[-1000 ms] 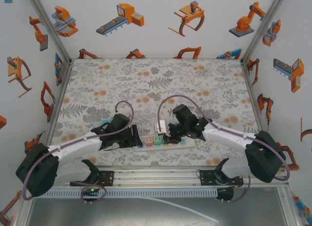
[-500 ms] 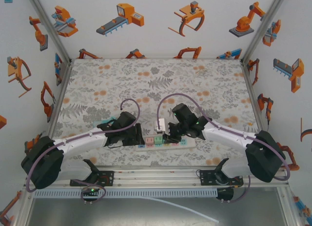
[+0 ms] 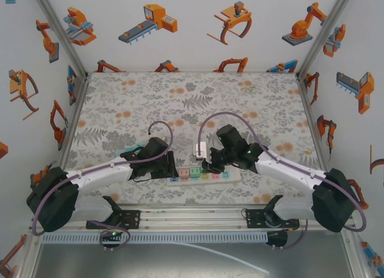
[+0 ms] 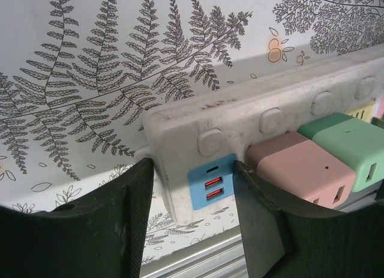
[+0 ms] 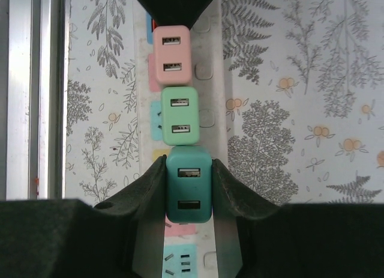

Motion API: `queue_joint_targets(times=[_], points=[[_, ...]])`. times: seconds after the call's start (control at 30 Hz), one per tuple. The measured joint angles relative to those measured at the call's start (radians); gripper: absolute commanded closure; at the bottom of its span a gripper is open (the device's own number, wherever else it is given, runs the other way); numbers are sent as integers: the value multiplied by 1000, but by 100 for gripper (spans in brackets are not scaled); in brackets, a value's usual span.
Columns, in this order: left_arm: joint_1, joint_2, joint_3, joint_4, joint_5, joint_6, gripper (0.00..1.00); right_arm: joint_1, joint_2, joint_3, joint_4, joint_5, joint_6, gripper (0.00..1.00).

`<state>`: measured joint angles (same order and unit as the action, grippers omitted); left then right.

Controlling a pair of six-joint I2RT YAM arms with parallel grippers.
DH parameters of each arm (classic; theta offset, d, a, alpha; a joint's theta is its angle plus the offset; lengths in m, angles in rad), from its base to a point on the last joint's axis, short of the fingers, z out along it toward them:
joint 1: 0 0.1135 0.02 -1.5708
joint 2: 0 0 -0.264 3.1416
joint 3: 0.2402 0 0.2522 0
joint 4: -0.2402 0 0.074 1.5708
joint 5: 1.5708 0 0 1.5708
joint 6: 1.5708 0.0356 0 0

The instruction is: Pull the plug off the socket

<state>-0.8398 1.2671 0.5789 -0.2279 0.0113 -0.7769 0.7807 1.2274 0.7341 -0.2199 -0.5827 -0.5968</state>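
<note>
right end effector clamps teal plug | left end effector grips strip end

White left arm and right arm, black housings at the joints; a purple cable loops over each. The left hand and right hand have matte black fingers.

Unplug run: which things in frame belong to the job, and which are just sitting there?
In the job:
- teal plug, held by the right gripper
- power strip, its end clamped by the left gripper

Just there:
- pink plug, seated in the strip
- green plug, seated next to it
- floral table cover
</note>
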Motion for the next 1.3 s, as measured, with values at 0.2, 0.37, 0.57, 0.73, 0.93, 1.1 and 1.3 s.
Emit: queue_joint_targets(times=[0.2,0.37,0.57,0.73,0.93,1.1,1.3], points=[[-2,-16,-10,6,-12,9,40,-14,-108,-2,45,35,97,92],[7,-55,-8,-53,-45,34,36,-20,-196,-10,80,184,270,94],[17,-163,31,-112,-47,81,36,-45,-217,-8,103,414,598,96],[6,-306,40,-37,63,161,34,-45,-217,-11,137,578,921,97],[-47,-415,40,50,198,251,30,-45,-190,-99,282,688,1237,97],[-67,-469,40,66,225,299,27,-45,-58,-126,340,719,1392,96],[-69,-487,38,63,210,319,25,-30,81,-139,418,723,1486,94]])
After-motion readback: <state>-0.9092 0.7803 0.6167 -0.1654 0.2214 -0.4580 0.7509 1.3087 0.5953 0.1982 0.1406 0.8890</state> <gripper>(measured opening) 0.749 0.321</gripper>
